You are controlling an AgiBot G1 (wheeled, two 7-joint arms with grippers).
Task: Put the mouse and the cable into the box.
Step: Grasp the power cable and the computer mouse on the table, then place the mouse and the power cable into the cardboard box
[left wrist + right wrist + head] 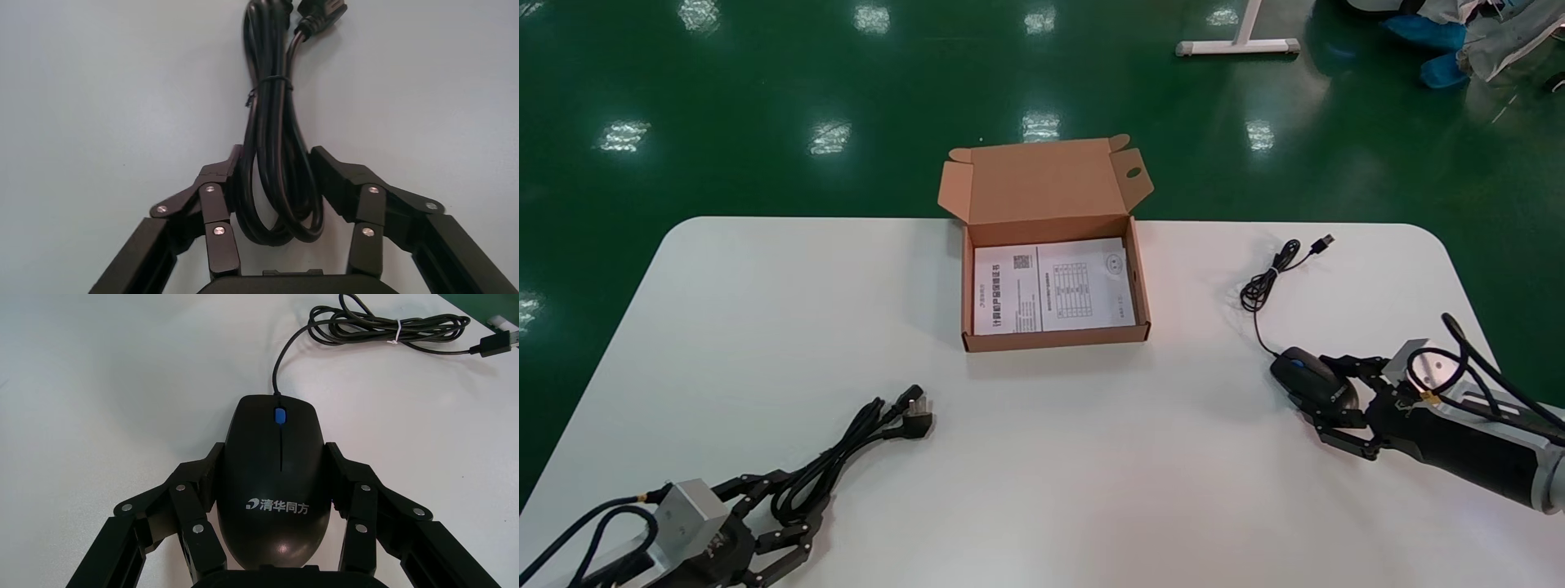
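left tool (275, 162) is narrowed onto the black cable (269, 122), fingers touching both its sides, near the counter's (1042, 474) front left corner. right tool (275, 453) clamps the mouse (278, 496) by the right edge. open box (1054, 339) sits mid far edge.

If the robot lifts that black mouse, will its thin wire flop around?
Probably yes: the wire is thin, and only part is tied in a bundle, so it should dangle. The mouse looks hard and glossy, so it may slip in the right gripper.
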